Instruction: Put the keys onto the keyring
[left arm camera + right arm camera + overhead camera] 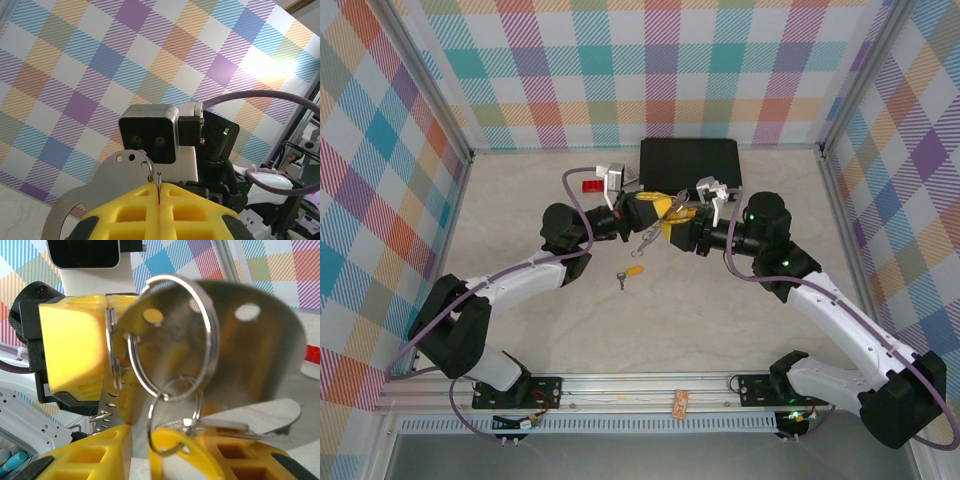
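Both arms meet above the table's middle. My left gripper (655, 210) (159, 194) is shut, its yellow pads pinching the edge of the silver keyring (145, 161) (172, 335). A smaller ring (176, 416) hangs from the keyring and carries a yellow-headed key (182, 452) and a plain silver key (245, 429). My right gripper (680, 222) (165, 457) faces the left one with its yellow pads apart, and the yellow key head hangs loosely between them. Another key with a yellow-orange head (629, 272) lies on the table in front of the grippers.
A black case (690, 160) lies flat at the back of the table, just behind the grippers. A small red block (592, 186) sits to its left. Checked walls close the table in on three sides.
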Available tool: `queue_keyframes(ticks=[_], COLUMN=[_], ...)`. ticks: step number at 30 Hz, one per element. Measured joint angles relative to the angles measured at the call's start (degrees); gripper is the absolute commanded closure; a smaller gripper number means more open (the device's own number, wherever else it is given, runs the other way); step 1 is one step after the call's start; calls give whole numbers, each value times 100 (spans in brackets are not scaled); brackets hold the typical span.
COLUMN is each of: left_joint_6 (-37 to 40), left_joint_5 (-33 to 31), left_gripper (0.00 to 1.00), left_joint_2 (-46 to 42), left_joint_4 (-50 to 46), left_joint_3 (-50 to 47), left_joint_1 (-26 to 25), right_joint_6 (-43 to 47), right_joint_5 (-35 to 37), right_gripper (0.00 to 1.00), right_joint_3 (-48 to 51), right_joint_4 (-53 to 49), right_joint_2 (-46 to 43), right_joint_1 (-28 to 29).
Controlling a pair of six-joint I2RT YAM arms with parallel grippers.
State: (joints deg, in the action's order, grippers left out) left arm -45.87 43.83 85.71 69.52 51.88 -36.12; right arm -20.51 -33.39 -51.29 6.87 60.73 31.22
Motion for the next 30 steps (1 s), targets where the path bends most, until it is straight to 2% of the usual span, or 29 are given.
queue_keyframes(ticks=[10, 17, 30], left_joint_6=[28, 249, 1510], left_joint_5=[2, -7, -669], left_gripper=[100, 99, 100], left_joint_2=[7, -7, -748], left_joint_4=[-9, -160, -1335], left_joint_3=[0, 0, -306], left_joint_1=[-2, -4, -48], right_joint_6=[13, 66, 343], right_joint_5=[74, 485, 1659], right_gripper=[65, 65, 64], right_joint_3=[66, 448, 820], right_joint_4=[0, -142, -420], right_joint_2=[-15, -313, -1368], right_joint_1=[0, 0, 0])
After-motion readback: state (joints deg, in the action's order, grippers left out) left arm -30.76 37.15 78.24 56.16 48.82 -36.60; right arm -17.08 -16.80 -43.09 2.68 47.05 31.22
